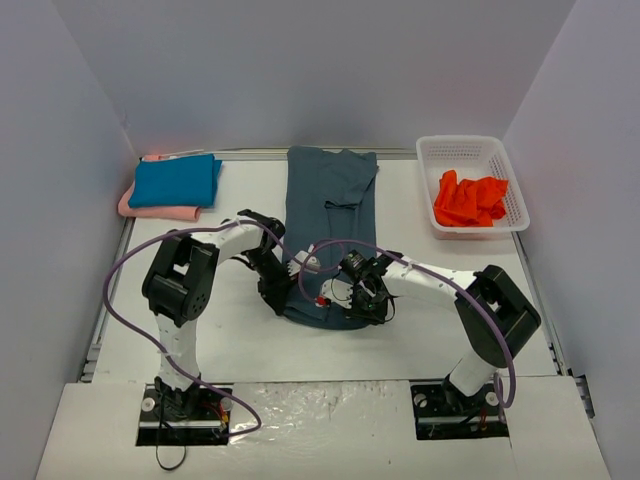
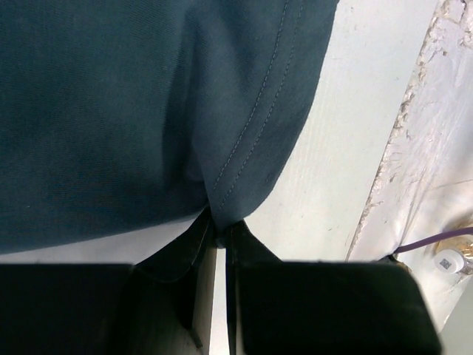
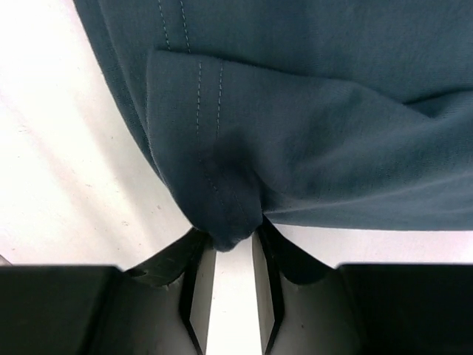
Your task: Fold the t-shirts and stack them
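Slate-grey shirt (image 1: 330,200) lies left of the basket (image 1: 465,141), long axis running from beside it toward us, and we hold the end farthest from the basket, left gripper (image 2: 220,225) clenched on a hem corner and right gripper still closing on the other.

Even, bright overhead light leaves the white worktop (image 1: 400,330) nearly blown out in both wrist views; the top view is sharp, shadows soft.

The top view looks down from high over the near edge, taking in the whole worktop (image 1: 400,200). Each wrist view sits very close — facing the near hem of the slate shirt (image 1: 330,200), which the top view shares.
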You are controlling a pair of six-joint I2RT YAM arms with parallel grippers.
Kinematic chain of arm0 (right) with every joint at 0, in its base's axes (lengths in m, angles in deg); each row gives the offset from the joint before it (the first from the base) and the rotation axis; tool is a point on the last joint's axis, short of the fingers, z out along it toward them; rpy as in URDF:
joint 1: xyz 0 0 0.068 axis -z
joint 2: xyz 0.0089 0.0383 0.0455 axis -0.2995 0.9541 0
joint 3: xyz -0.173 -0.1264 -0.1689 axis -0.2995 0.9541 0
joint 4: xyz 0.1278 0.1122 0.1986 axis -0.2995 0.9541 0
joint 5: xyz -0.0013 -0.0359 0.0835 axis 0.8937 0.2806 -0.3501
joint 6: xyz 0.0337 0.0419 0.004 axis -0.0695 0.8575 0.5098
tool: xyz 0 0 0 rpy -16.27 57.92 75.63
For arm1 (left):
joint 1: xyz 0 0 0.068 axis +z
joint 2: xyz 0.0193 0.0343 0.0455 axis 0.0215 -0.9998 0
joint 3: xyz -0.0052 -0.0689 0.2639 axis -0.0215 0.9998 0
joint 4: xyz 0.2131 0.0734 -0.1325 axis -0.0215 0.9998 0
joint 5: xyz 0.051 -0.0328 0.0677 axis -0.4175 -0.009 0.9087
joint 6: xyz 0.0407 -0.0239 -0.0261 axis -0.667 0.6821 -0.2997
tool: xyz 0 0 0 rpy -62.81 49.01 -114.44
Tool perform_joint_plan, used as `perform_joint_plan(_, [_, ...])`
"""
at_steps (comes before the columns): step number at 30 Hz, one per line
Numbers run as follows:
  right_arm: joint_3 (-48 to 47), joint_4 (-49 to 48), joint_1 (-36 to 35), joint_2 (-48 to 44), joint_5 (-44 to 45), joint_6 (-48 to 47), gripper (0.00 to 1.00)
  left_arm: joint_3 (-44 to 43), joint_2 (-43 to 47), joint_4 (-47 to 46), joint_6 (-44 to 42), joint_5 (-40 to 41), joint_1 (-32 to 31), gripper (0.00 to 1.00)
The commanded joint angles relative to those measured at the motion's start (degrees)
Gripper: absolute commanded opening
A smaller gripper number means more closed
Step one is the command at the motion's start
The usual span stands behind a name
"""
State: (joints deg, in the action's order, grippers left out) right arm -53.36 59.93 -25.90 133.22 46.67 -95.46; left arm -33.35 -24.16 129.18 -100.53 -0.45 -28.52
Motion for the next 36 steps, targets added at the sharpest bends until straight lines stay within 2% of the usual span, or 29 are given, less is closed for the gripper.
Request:
perform_joint_plan(1, [-1.1, 5.4, -0.1, 0.2, -0.6, 1.6, 0.21, -2.2, 2.3, 3.6, -2.6, -1.4, 0.3, 0.02])
perform_joint_plan(13, [-7.0, 11.3, 0.4, -8.4, 2.5, 2.2, 0.16, -8.9, 2.8, 14.3, -7.1, -0.9, 0.3, 0.02])
perform_joint_plan(18, [-10.4, 13.7, 1.0, -9.4, 2.4, 1.6, 0.04, -10.5, 3.8, 17.9, -9.1, -0.9, 0.2, 0.02])
perform_joint_plan(21, [-11.1, 14.3, 1.1, -9.3, 2.2, 1.6, 0.01, -11.2, 5.0, 18.1, -8.3, -0.8, 0.6, 0.02])
perform_joint_plan(22, [-11.1, 14.5, 1.1, -9.3, 2.3, 1.6, 0.02, -11.2, 5.3, 18.3, -8.2, -1.1, 0.8, 0.02])
perform_joint_plan(23, [-11.0, 14.5, 1.2, -9.3, 2.0, 1.6, 0.08, -11.3, 5.5, 18.6, -8.4, -1.5, 0.8, 0.02])
perform_joint_plan(25, [-10.0, 14.5, 1.3, -9.5, 0.0, 1.0, 0.11, -10.6, 5.5, 18.7, -8.6, -2.4, 0.9, 0.02])
perform_joint_plan(27, [-9.3, 14.3, 1.3, -9.3, -1.9, 0.7, 0.23, -9.2, 5.3, 17.9, -8.6, -3.1, 0.8, 0.02])
perform_joint_plan(30, [-9.1, 13.2, 1.2, -8.5, -5.7, 0.2, 0.33, -8.3, 4.2, 17.5, -9.3, -3.8, 0.9, 0.03])
perform_joint_plan(36, [-8.4, 9.9, 0.4, -6.8, -7.1, 0.2, 0.36, -8.2, 1.5, 16.8, -9.4, -6.6, 1.0, 0.02])
